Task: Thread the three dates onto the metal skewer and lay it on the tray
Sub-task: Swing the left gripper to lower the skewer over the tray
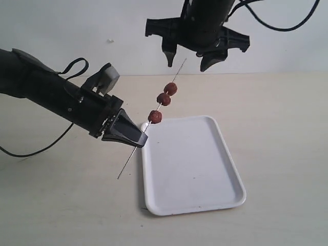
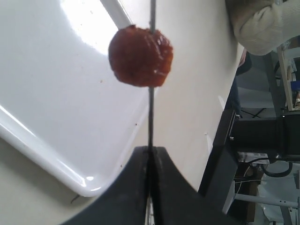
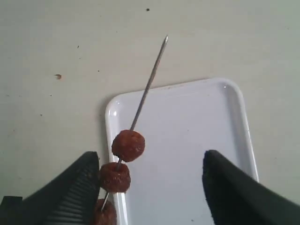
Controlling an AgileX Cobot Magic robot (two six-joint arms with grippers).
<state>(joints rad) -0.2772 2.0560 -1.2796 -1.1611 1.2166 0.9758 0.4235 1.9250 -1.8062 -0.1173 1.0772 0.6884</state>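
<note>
Skewer [image 1: 125,165] pinched in left hand [image 1: 139,142] — dates [image 1: 163,99] above.

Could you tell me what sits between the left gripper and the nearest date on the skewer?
Nothing but a bare stretch of skewer; the left wrist view shows it running from the left gripper to the date.
</note>
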